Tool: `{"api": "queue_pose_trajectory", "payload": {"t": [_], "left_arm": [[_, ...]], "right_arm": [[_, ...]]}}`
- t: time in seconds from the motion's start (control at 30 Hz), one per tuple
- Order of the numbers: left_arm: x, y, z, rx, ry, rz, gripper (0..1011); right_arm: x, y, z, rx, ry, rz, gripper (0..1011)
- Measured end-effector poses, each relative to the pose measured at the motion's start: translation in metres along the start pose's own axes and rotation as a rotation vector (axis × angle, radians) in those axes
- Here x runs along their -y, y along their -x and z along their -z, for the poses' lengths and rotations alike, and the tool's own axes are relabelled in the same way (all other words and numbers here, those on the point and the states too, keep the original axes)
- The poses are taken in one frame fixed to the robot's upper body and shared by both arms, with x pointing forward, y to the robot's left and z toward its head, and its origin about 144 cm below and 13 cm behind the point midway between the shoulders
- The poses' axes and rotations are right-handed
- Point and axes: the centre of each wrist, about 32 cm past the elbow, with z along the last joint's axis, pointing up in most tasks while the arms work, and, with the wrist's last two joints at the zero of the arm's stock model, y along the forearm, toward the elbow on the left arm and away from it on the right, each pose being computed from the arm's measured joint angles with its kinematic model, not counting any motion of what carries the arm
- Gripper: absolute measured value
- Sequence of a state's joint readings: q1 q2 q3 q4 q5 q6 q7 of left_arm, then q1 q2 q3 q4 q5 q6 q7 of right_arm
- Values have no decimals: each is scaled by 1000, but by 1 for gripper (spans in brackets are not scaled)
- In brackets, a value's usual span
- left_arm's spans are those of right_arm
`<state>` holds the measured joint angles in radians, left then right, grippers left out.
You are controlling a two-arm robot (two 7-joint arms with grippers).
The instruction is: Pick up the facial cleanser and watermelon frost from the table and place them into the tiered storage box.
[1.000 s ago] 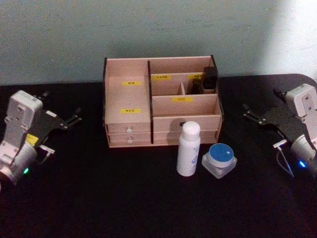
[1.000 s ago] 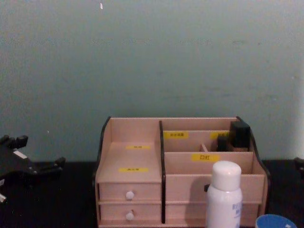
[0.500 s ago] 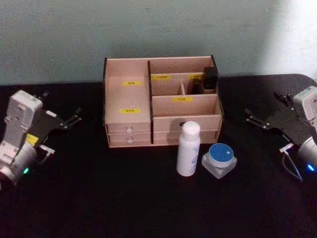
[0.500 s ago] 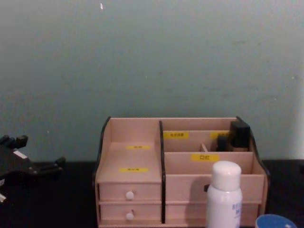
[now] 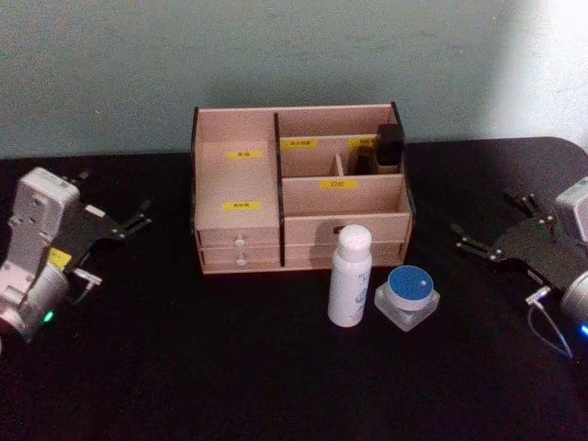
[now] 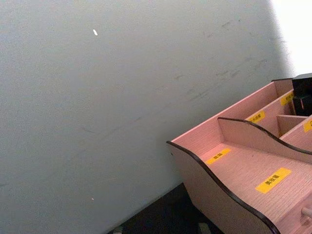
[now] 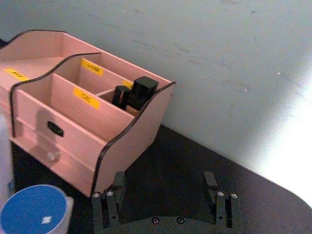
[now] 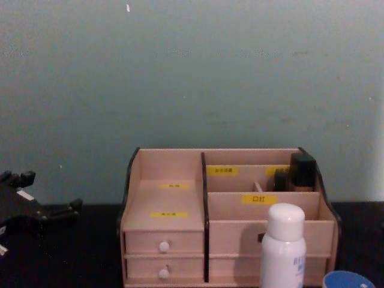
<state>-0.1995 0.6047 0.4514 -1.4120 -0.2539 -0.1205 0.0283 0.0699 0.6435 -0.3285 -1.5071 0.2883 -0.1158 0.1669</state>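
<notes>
The facial cleanser [image 5: 350, 276], a tall white bottle, stands on the black table just in front of the tiered storage box [image 5: 239, 184]. The watermelon frost [image 5: 407, 296], a squat clear jar with a blue lid, sits right beside the cleanser on its right. My right gripper [image 5: 487, 221] hovers open to the right of the jar, with a gap between them. In the right wrist view its fingers [image 7: 110, 196] are spread, with the blue lid [image 7: 33, 212] and the box [image 7: 73, 122] ahead. My left gripper [image 5: 113, 196] stays open and empty far left of the box.
A dark bottle [image 5: 390, 147] and small dark items stand in the box's rear right compartment. A grey-green wall [image 5: 294, 55] rises directly behind the box. Black tabletop [image 5: 230, 367] stretches in front of the objects and between each gripper and the box.
My right gripper has come nearer the table's front, staying open. The left arm, bottle, jar and box have not moved.
</notes>
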Motion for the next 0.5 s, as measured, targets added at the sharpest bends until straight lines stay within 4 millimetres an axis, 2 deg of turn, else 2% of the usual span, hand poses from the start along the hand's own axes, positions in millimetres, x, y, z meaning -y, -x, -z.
{"api": "queue_pose_trajectory", "payload": {"t": [0.5], "left_arm": [[0,0,0,0,0,0,1001]], "right_arm": [[21,0,7,-78,-41,-120,1003]]}}
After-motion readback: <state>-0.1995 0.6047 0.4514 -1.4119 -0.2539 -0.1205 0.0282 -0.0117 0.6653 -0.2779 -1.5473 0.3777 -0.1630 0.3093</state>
